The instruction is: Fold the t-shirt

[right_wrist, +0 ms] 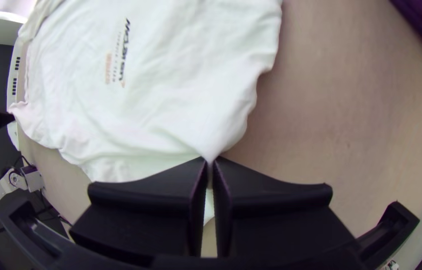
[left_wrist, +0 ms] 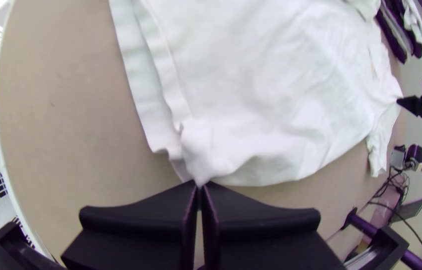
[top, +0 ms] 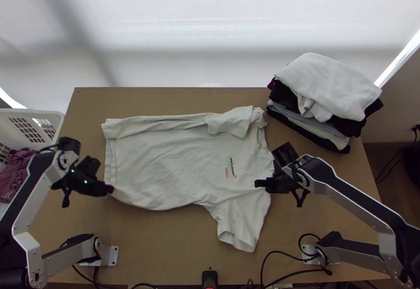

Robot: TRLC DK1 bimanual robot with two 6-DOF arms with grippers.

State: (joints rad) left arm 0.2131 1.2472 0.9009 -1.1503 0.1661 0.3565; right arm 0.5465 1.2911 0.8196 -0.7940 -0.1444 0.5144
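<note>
On the table (top: 157, 247), the shirt (top: 163, 158) is lying mostly spread, print (top: 231, 168) facing up. Its far side is resting folded inward in a long strip, with the far sleeve (top: 231, 121) lying back over the body. One side fold, then, is looking finished. The near side is waiting for its turn: the near sleeve (top: 239, 223) is sticking out toward the table's near edge. The left gripper (left_wrist: 201, 185) is pinching the near hem corner, its fingers closed on cloth; the right gripper (right_wrist: 211, 159) is clamping the cloth by the near shoulder, above that sleeve. Both are probably lifting the shirt to turn it over. After that, folding hem to collar and adding the shirt to the pile (top: 331, 87) are likely remaining.

From above, the top view is giving the full outline, strip and both sleeves together, where the wrist views are cutting parts off. Up close, the left wrist view is revealing two hem layers lying out of line, the upper hem (left_wrist: 168, 82) sitting inside the lower one (left_wrist: 131, 75), and the right wrist view is showing cloth drawing to a point between the fingertips, a pinch the top view is leaving vague.
</note>
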